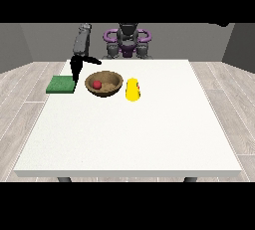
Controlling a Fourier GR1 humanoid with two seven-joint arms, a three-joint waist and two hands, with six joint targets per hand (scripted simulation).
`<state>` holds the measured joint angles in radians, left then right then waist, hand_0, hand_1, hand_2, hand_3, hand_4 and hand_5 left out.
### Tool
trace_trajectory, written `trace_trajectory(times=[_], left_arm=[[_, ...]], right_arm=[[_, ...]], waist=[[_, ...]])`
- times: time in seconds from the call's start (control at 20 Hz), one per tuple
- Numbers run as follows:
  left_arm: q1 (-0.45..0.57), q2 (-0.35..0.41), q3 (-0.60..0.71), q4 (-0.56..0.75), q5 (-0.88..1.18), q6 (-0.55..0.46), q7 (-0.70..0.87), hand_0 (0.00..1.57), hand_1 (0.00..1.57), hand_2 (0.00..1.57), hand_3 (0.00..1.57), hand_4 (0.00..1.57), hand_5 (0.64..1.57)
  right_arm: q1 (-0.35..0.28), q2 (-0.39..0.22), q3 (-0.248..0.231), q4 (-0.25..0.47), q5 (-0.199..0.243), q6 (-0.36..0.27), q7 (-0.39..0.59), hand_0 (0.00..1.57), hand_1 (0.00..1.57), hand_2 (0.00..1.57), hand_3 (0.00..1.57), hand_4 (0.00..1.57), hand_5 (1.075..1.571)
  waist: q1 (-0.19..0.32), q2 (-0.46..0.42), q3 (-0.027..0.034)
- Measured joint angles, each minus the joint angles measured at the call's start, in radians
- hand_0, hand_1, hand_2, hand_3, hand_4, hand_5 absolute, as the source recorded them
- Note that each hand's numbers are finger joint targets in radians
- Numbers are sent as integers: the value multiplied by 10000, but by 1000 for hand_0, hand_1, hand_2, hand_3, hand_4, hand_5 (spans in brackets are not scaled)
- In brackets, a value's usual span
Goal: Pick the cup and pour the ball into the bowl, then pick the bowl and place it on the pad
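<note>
Front view shows you one white table (129,134), one wooden bowl (113,88) at its far side, one green pad (61,84) left of it, one yellow cup (132,90) lying right, one red ball (97,84) inside the bowl. You likely face a stiff, light bowl; take its rim. The robot hand (76,67) at the view's left hangs between pad and bowl; its fingers you cannot tell.

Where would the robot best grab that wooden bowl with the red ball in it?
Probably the bowl's rim on the side facing the green pad: the rim is open there, the hand at the view's left hangs just beside it, and the yellow cup crowds the opposite side.
</note>
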<state>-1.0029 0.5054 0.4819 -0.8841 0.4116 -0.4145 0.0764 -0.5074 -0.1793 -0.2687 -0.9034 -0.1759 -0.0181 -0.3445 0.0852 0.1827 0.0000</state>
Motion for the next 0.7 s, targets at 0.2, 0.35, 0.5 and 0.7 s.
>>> trace_trajectory(times=[0.2, 0.35, 0.5, 0.7], left_arm=[[77, 282, 94, -118, 413, -63, 269, 0, 0, 0, 0, 162, 1563], [88, 468, 129, -255, 798, -217, 615, 0, 0, 0, 0, 150, 1566], [-120, 552, 106, -533, 1142, -233, 883, 0, 0, 0, 0, 130, 1568], [-170, 542, 42, -922, 1504, -97, 1180, 0, 0, 0, 0, 117, 1568]], right_arm=[[-133, -90, -91, 570, -37, 93, -317, 0, 0, 0, 0, 0, 1571], [-155, -93, -221, 1089, -163, 258, -614, 0, 0, 0, 0, 0, 1571], [-429, -235, -486, 1703, -343, 431, -1012, 0, 0, 0, 0, 0, 1570], [-597, -407, -732, 2454, -533, 789, -1516, 0, 0, 0, 0, 0, 1569]], waist=[[-75, 32, 0], [33, 75, 5], [242, 448, 10], [376, 722, 13]])
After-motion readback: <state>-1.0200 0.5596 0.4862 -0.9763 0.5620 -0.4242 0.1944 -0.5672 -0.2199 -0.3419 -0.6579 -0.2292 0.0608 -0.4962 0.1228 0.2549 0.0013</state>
